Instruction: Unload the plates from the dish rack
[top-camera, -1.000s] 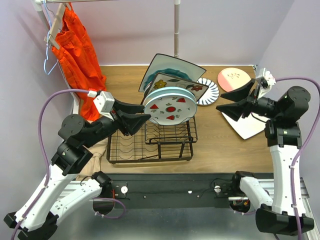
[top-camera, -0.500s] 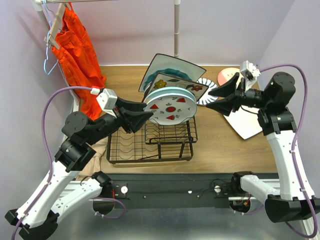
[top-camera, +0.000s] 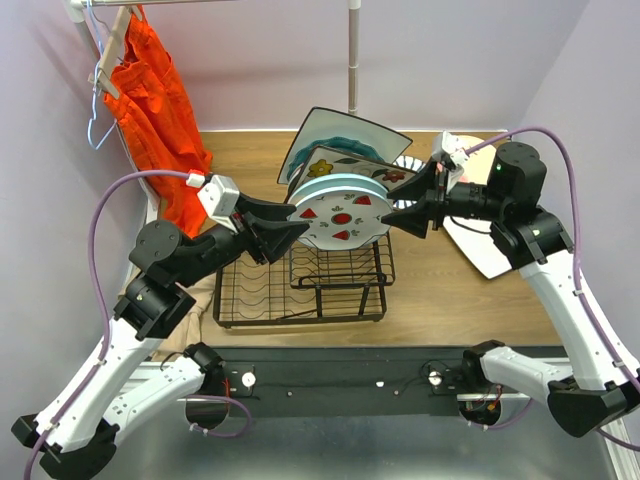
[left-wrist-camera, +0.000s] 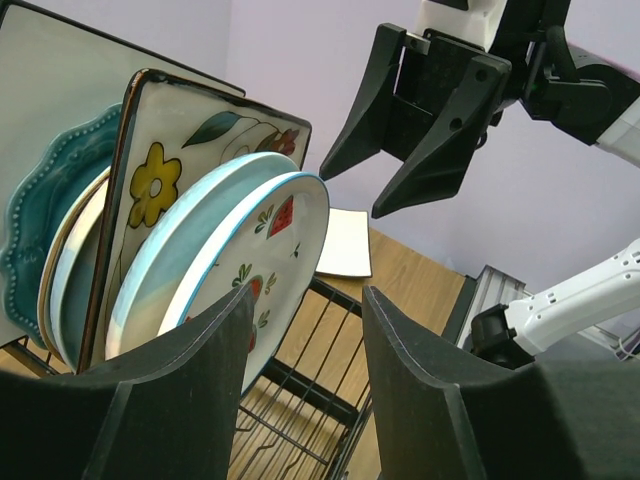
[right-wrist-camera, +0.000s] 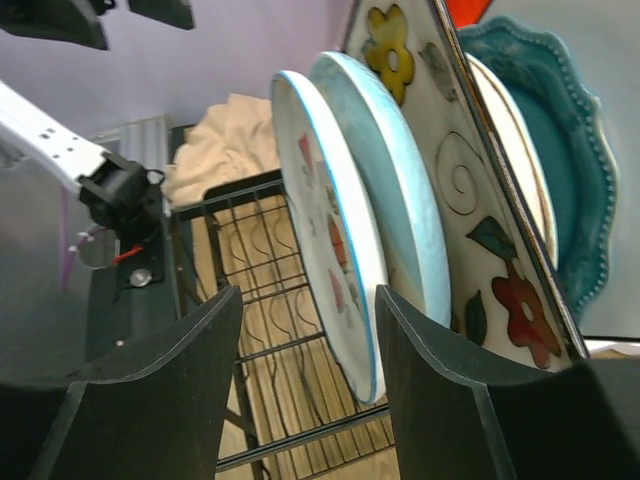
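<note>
- black wire dish rack (top-camera: 300, 290) sits mid table, just past the arm bases
- plates stand on edge in its raised upper tier, front to back: round red-fruit plate (top-camera: 343, 220), round pale-blue plate (top-camera: 330, 183), square flower-print plate (top-camera: 350, 163), teal scalloped plate (right-wrist-camera: 560, 150), big square white plate (top-camera: 345, 128) leaning at the very back
- left gripper (top-camera: 293, 228) is at the left rim of the red-fruit plate, jaws well apart, nothing held; in the left wrist view the plate edge lines up with the gap past the fingers (left-wrist-camera: 190, 400); contact can't be told
- right gripper (top-camera: 392, 203) is at the right rim of the same plate, jaws parted about as wide, gripping nothing; in the right wrist view the plate rim sits ahead of the gap
- on the table right of the rack: striped round plate (top-camera: 408, 164) and pink round plate (top-camera: 472, 141), both partly hidden by the right arm, and flat white square plate (top-camera: 480, 250) under that arm
- orange garment (top-camera: 150, 100) hangs back left
- beige cloth (top-camera: 190, 310) lies left of the rack under the left arm
</note>
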